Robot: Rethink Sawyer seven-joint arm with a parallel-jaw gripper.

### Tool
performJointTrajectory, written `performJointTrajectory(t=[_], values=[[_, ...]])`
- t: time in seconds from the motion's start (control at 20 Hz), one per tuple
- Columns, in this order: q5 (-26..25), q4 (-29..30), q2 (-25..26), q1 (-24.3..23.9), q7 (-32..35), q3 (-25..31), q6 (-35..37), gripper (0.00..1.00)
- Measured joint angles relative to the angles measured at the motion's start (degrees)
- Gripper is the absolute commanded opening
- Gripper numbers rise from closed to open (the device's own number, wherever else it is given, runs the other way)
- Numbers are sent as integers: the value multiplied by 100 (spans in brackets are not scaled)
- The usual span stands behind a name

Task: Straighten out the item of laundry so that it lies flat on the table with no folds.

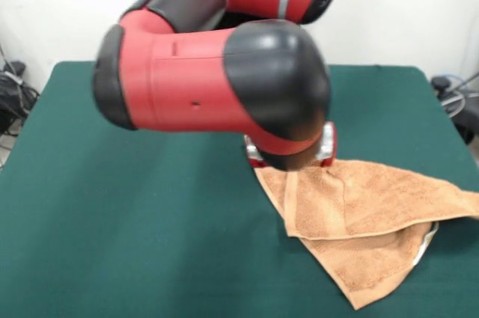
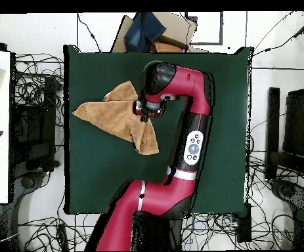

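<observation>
Towel (image 1: 359,221) is seen crumpled, with folded layers, on the green table (image 1: 112,221), toward the front view's right edge. Gripper (image 2: 143,111) sits at the cloth's upper edge (finger state cannot be told; the arm (image 1: 217,71) blocks it). Cardboard box (image 2: 171,29) holding blue cloth (image 2: 144,29) is noted beyond the table.

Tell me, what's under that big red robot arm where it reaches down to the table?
The orange towel lies there, folded over itself on the green table. The arm's wrist covers the gripper and the towel's top corner, so whether it grips the cloth can't be told.
</observation>
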Motion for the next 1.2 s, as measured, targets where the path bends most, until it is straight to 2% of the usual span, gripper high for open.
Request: performJointTrajectory(t=[0.85, 1.2], values=[[184, -465, 220, 46, 0, 18, 1, 0], [191, -1200, 612, -57, 0, 17, 66, 0]])
